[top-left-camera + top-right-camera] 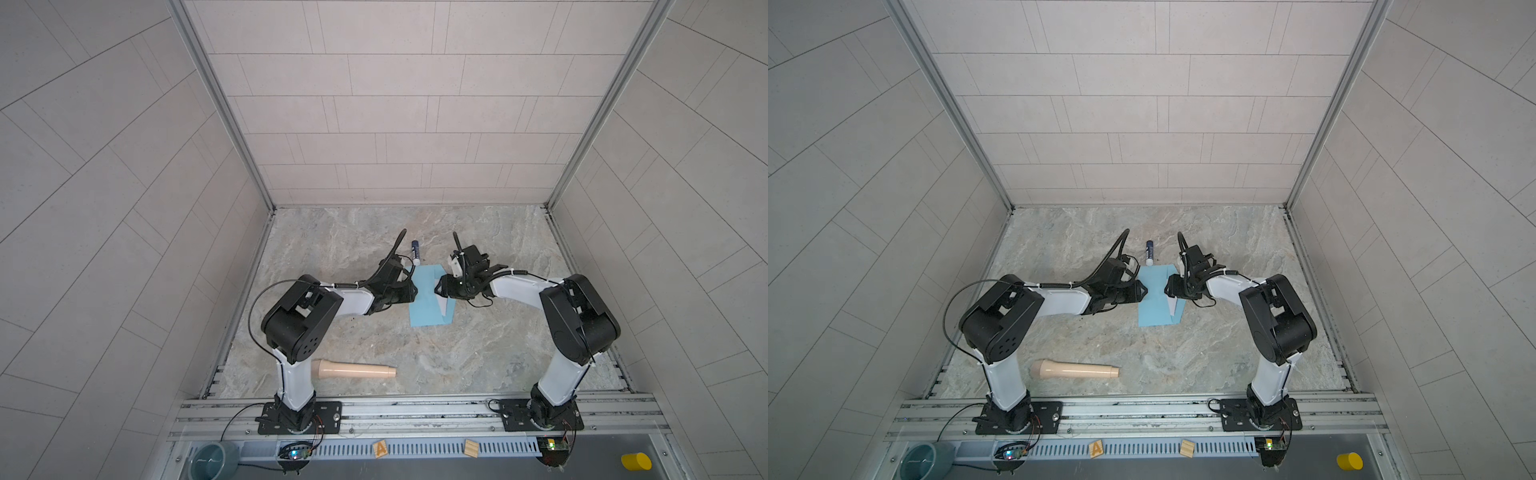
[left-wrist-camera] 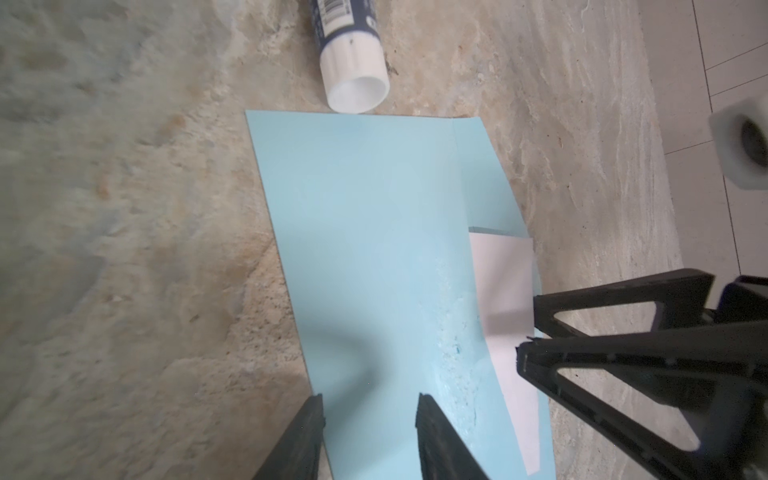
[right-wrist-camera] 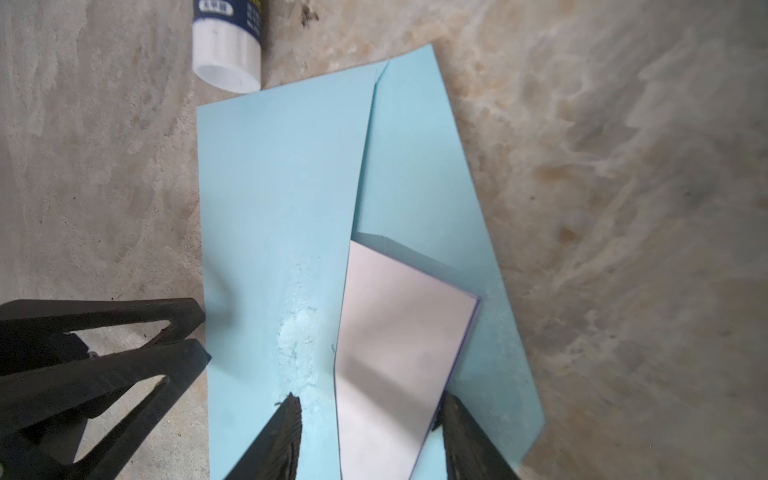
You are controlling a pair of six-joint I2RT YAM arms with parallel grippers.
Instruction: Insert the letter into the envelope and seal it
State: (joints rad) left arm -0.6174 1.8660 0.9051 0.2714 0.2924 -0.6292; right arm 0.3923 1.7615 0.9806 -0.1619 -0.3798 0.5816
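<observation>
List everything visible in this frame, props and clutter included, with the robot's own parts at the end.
envelope: 1, light blue, flat at table centre between the arms
letter: 1, white, partly sticking out of the envelope on the right arm's side
glue stick: 1, dark blue and white, lying at the envelope's far end
tapered rod: 1, beige, lying near the left arm's base
block marked A: 1, tan wood, front rail
plain block: 1, tan wood, front rail
bowl: 1, grey-teal, front left corner
cylinder: 1, yellow, front right corner
table: 1, marbled grey-beige
left claw: 1, black, jaws apart, at the envelope's left edge
right claw: 1, black, jaws apart, straddling the letter
</observation>
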